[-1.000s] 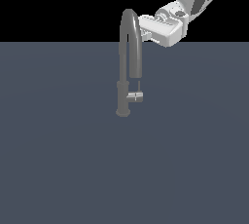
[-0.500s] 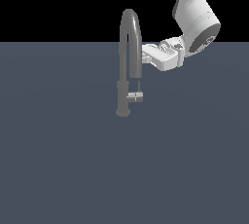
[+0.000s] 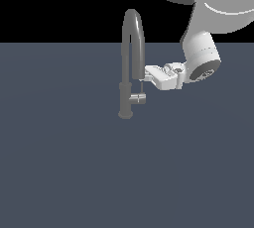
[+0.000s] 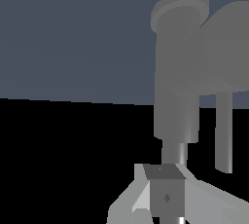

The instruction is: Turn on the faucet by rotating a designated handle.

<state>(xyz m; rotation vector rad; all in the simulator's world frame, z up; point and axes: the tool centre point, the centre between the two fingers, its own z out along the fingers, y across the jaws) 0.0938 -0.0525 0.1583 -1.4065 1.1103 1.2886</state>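
Claw (image 3: 149,73) sits right at the faucet (image 3: 130,63), on the exterior view's right of the column, level with the lower end of the spout's short leg and just above the handle (image 3: 138,98). White fingers (image 3: 155,75) reach in toward the faucet from the wrist body; the tips look to be touching or just beside the spout end and the thin rod lever (image 3: 143,86) rising from the handle. Can't tell how far apart the jaws are, or whether they have hold of anything: exterior view shows them side-on and merged.

Wrist view: two light grey fingers close up, from left and right, with a thin shiny rod (image 4: 180,154) running up from just behind them into the faucet's thick grey column (image 4: 176,96). Whether the rod is pinched or only lined up behind the fingers is unclear. Second narrower cylinder (image 4: 224,130) beside the column, the handle's thin lever rod.

Faucet stands upright on the flat dark blue-grey surface (image 3: 64,162), round base (image 3: 125,115) on it, gooseneck arching over toward the arm. Handle is a short silver stub jutting from the column toward the arm side, low down near the base.

White arm (image 3: 203,38) comes down from above, on the handle side of the faucet.
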